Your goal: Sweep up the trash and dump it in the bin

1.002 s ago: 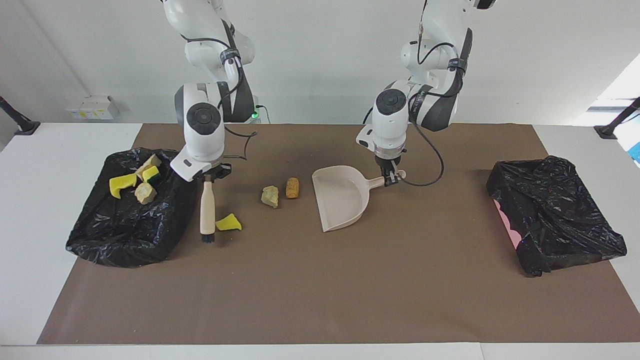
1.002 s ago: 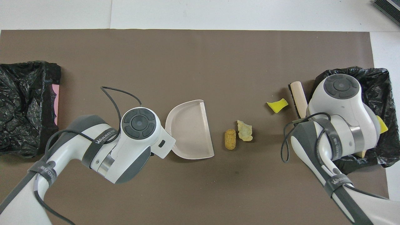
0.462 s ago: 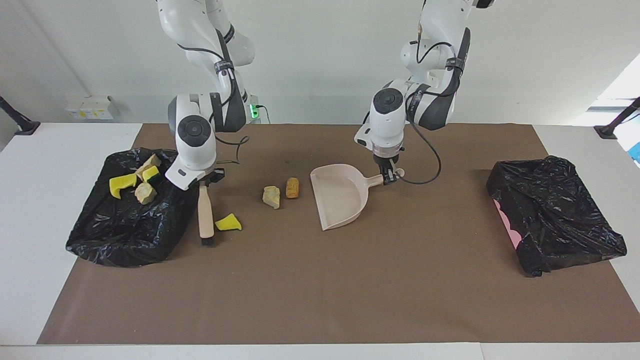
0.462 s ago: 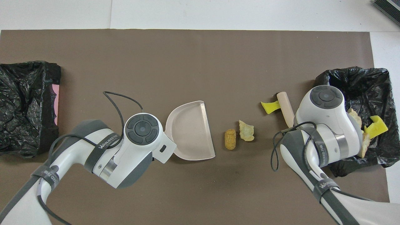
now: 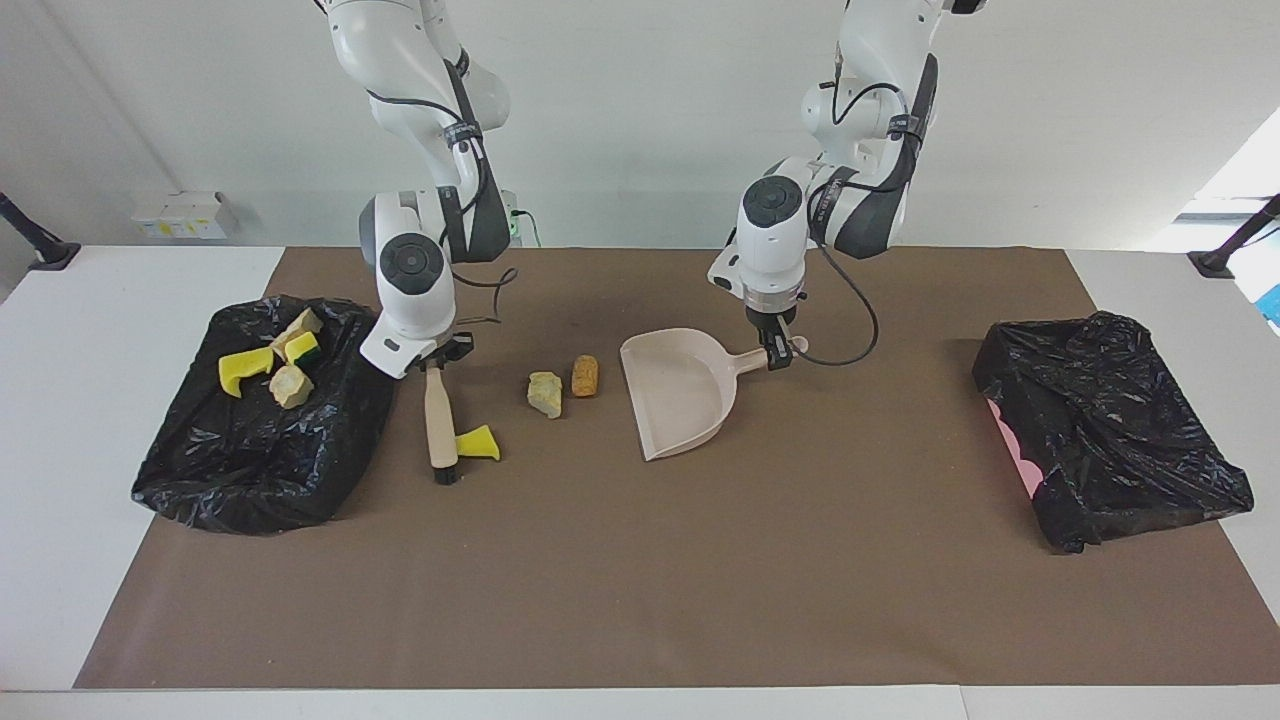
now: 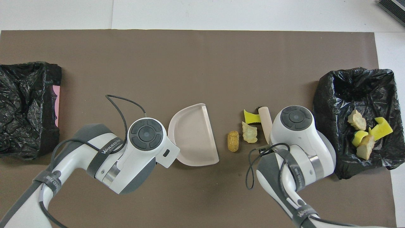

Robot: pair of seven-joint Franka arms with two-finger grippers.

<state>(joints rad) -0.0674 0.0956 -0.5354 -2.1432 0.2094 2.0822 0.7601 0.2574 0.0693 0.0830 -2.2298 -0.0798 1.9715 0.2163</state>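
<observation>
My right gripper (image 5: 436, 360) is shut on the handle of the beige brush (image 5: 439, 428), whose black bristles rest on the brown mat. The brush touches a yellow sponge piece (image 5: 479, 443), which also shows in the overhead view (image 6: 252, 117). A beige chunk (image 5: 545, 393) and an orange-brown cylinder (image 5: 585, 375) lie between the brush and the dustpan (image 5: 678, 392). My left gripper (image 5: 776, 356) is shut on the dustpan's handle, and the pan lies flat on the mat. Several scraps (image 5: 270, 365) lie in the black-bagged bin (image 5: 250, 500) at the right arm's end.
A second black-bagged bin (image 5: 1110, 440) with a pink side stands at the left arm's end of the table, also in the overhead view (image 6: 25, 107). The brown mat (image 5: 640, 580) covers most of the table.
My right gripper has moved the brush away from the bin toward the dustpan, pushing the yellow sponge piece close to the beige chunk. The dustpan has shifted slightly.
</observation>
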